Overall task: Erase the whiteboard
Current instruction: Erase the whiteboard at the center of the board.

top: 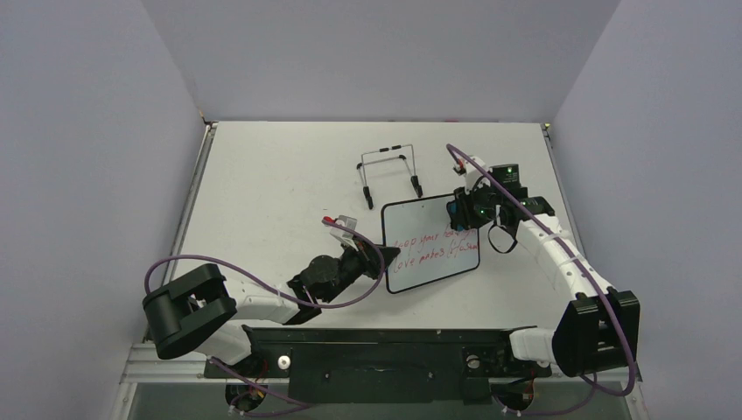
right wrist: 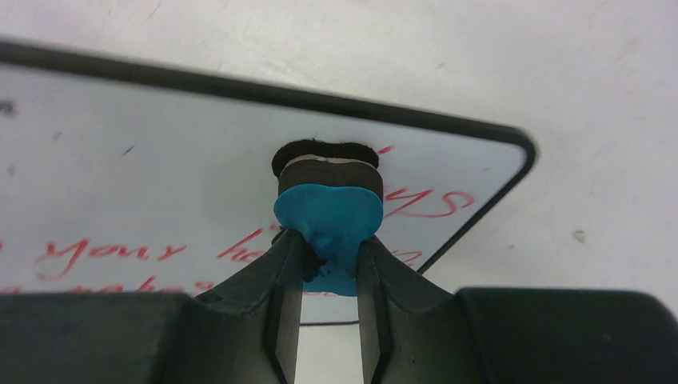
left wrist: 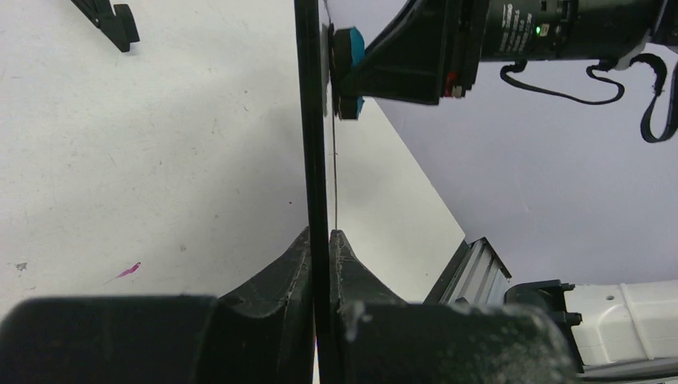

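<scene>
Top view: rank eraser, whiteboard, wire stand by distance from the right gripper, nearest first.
1. Eraser, clamped in the right gripper.
2. Whiteboard, pressed against the eraser's pad.
3. Wire stand, apart, farther back and to the left.

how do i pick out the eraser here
On the white table, find the black-framed whiteboard with red writing, gripped at its edge by the left gripper. The eraser is the small blue piece pinched in the right gripper, its dark pad against the board: the only blue thing there.

A lab test cell; bare pale walls (top: pixel 87 131) box in a white table (top: pixel 280 175) with robot arms (top: pixel 560 254).
</scene>
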Robot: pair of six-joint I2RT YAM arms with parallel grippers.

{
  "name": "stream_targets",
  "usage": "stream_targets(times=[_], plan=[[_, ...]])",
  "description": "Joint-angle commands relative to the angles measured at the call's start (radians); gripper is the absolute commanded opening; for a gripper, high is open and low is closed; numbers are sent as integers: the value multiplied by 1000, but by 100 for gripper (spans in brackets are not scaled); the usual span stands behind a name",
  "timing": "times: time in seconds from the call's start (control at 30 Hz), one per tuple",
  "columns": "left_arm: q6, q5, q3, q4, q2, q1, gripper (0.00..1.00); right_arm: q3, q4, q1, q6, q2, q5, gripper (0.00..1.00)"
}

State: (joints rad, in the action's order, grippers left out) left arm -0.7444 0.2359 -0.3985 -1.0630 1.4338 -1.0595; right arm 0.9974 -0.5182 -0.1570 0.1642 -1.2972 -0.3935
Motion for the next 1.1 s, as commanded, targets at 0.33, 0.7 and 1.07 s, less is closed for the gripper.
stream_targets(times=[0.33, 0.7, 1.07], plan=[[45, -33, -56, -32, -28, -4, 0, -7, 34, 2, -20, 92, 4, 0], [41, -40, -58, -45, -17, -5, 0, 1, -138, -16, 171, 70, -151, 0], [40, -44, -54, -48, -21, -5, 0, 84, 12, 63, -40, 27, 32, 0]])
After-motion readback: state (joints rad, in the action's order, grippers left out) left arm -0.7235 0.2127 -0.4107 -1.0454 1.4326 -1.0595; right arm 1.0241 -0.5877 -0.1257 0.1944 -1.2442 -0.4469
